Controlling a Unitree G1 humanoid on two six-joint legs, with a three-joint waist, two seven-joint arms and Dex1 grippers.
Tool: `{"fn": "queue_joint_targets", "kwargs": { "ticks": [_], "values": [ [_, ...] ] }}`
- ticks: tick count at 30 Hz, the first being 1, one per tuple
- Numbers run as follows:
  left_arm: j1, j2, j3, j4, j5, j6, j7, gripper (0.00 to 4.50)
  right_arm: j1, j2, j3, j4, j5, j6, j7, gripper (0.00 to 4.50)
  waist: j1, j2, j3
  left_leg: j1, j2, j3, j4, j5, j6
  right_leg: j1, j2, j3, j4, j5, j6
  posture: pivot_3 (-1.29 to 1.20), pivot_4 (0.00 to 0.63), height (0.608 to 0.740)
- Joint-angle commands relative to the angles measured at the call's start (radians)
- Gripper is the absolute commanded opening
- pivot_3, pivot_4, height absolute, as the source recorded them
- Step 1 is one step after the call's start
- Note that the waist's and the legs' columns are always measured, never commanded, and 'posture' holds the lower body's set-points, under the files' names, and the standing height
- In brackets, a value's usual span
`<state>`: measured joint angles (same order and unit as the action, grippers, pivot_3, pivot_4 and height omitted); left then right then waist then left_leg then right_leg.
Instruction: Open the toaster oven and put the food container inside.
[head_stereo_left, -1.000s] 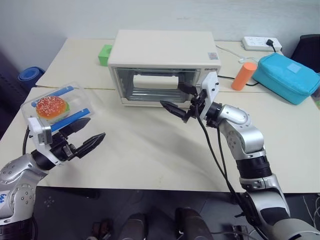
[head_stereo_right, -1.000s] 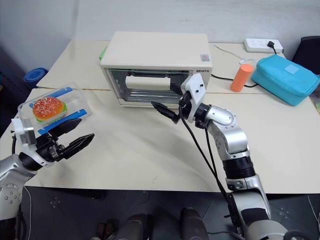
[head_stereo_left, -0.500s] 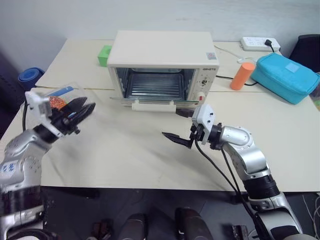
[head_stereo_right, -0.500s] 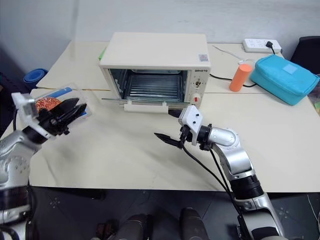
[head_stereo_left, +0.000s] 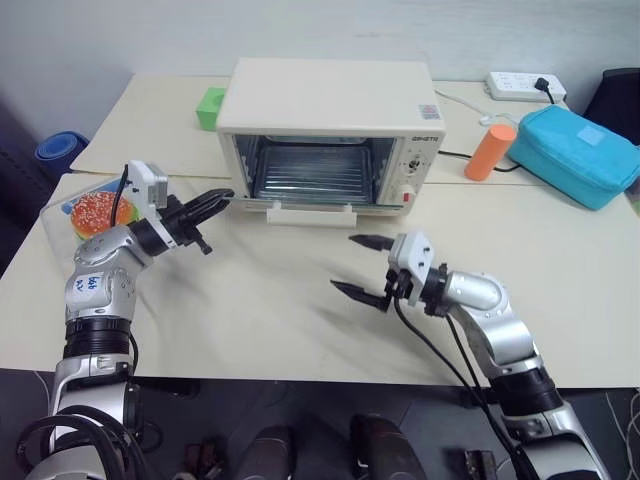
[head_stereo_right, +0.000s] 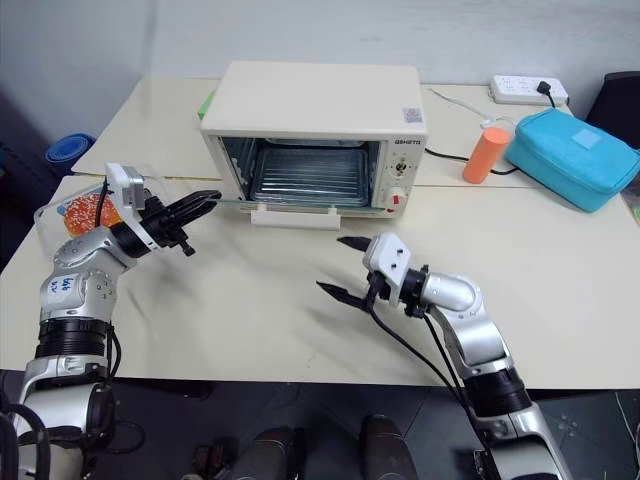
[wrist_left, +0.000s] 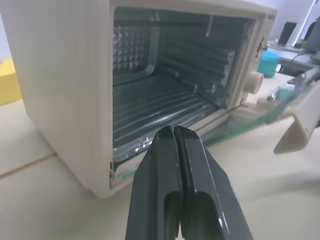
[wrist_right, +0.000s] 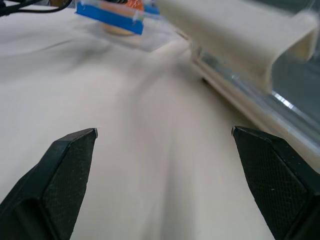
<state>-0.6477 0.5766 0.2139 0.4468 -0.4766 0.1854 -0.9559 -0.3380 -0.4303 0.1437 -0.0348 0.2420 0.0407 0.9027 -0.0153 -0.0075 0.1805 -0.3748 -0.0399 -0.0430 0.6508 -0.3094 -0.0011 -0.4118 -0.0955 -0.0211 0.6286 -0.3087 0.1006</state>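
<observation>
the toaster oven (head_stereo_left: 330, 125) is seen standing on the far half of the cream table (head_stereo_left: 280, 320), its long axis running left to right and its open mouth turned toward the robot. the glass door (head_stereo_left: 310, 203) is folded partway down, with the white bar handle (head_stereo_left: 311, 213) at its near edge. the wire rack and ribbed floor are shown inside in the left wrist view; the knobs and a red button (head_stereo_left: 406, 195) are set on the right of the front.

the food container (head_stereo_left: 88, 212) is found on the table at the far left, well apart from the oven, with a sesame-bun burger seen through it. it is largely hidden behind the left arm, so its long axis and its clips cannot be made out from the head views; in the right wrist view a blue clip (wrist_right: 110, 15) is caught, blurred and cut off by the frame.

the left gripper (head_stereo_left: 212, 200) is held above the table just beside the oven's left front corner, its fingers pressed together on nothing, pointed toward the oven mouth. the right gripper (head_stereo_left: 362, 267) is held low over the table in front of the door, its fingers spread wide and empty.

a broad bare stretch of table is left between the two arms and before the lowered door. an orange cylinder (head_stereo_left: 488, 152), a teal pouch (head_stereo_left: 577, 155) and a white power strip (head_stereo_left: 524, 87) are kept to the right rear, and a green block (head_stereo_left: 209, 108) is half hidden behind the oven's left side.
</observation>
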Motion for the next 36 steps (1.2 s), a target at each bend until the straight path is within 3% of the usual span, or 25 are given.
{"fn": "queue_joint_targets", "kwargs": {
  "ticks": [1, 9, 21, 24, 29, 33, 36],
  "values": [
    [0.014, 0.000, -0.025, -0.026, 0.015, -0.019, -0.054, 0.05, 0.090, -0.040, -0.062, -0.054, 0.011, -0.072, 0.003, 4.50, 0.010, 0.000, 0.000, 0.000, 0.000, 0.000, 0.001, 0.000, 0.000, 0.000, 0.000, 0.000, 0.000, 0.000, 0.000, 0.00, 0.150, 0.740],
    [0.112, 0.005, -0.075, -0.077, 0.075, -0.074, -0.106, 0.05, 0.348, -0.153, -0.234, -0.119, 0.073, -0.139, 0.015, 4.50, 0.023, 0.000, 0.000, 0.001, 0.000, 0.000, 0.002, 0.000, 0.001, 0.002, 0.000, 0.000, 0.000, 0.000, 0.000, 0.00, 0.150, 0.740],
    [0.235, -0.039, -0.081, -0.152, 0.124, -0.109, 0.008, 0.05, 0.365, -0.144, -0.304, -0.131, 0.185, -0.115, 0.010, 4.50, 0.017, 0.000, 0.000, 0.005, 0.002, 0.002, 0.001, 0.001, -0.001, 0.003, 0.001, 0.002, 0.001, 0.000, 0.001, 0.00, 0.150, 0.740],
    [0.309, -0.051, -0.026, -0.274, 0.037, -0.044, 0.030, 0.63, 0.331, -0.144, -0.300, -0.149, 0.255, -0.050, 0.027, 4.50, 0.013, 0.000, 0.000, 0.004, 0.002, 0.002, 0.001, 0.001, 0.000, 0.003, 0.000, 0.003, 0.000, 0.000, 0.001, 0.00, 0.150, 0.740],
    [0.540, -0.040, 0.174, -0.572, -0.151, 0.092, 0.125, 2.15, 0.270, -0.142, -0.305, -0.166, 0.312, -0.047, 0.064, 4.50, 0.005, 0.000, 0.000, 0.004, 0.004, 0.001, -0.002, 0.001, -0.001, 0.002, 0.001, 0.003, -0.001, 0.000, 0.000, 0.00, 0.150, 0.740],
    [0.803, -0.079, 0.467, -0.700, -0.236, 0.118, 0.270, 3.47, 0.190, -0.102, -0.261, -0.156, 0.295, -0.083, 0.069, 4.50, 0.000, 0.000, 0.000, 0.005, 0.005, 0.003, -0.001, 0.000, -0.001, 0.003, 0.001, 0.005, -0.002, 0.000, 0.000, 0.00, 0.150, 0.740],
    [0.937, -0.131, 0.602, -0.696, -0.263, 0.095, 0.332, 4.43, 0.150, -0.063, -0.230, -0.141, 0.271, -0.119, 0.078, 4.50, 0.002, 0.000, 0.000, 0.005, 0.005, 0.003, -0.002, 0.000, 0.000, 0.003, 0.001, 0.005, -0.002, 0.000, 0.000, 0.00, 0.150, 0.740]
  ]
}}
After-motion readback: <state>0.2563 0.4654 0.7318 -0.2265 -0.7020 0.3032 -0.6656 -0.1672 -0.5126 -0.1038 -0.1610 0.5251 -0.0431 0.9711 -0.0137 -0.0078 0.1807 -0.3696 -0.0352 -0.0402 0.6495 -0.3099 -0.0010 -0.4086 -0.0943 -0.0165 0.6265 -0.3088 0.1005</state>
